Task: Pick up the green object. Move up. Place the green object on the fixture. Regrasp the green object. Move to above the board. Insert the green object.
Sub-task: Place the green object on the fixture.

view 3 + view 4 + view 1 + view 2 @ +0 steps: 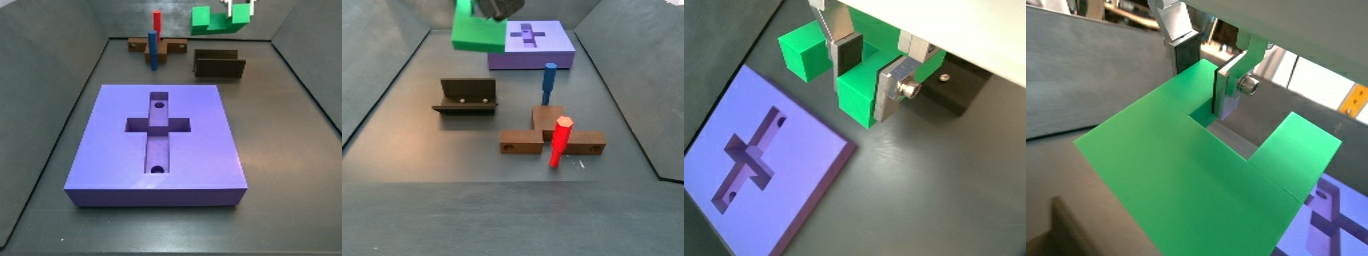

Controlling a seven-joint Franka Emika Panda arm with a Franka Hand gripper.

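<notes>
holding green object [214, 20], gripper [241, 12] above fixture [219, 65]

**Bright green against grey and purple**

The green object [214, 20] was a vivid, uniform green in both side views and filled much of a wrist view [1200, 170] with the same flat colour. The gripper [871, 72], high above the floor with the piece between its fingers, showed silver plates and dark pads. The board [187, 150] was a plain violet-purple, its cross-shaped recess a darker shade. The fixture [469, 97] was dark olive-brown. A brown base [543, 143] stood between a red peg [560, 140] and a blue peg [549, 82]. The floor [287, 170] was a dull, unpatterned dark grey.
</notes>
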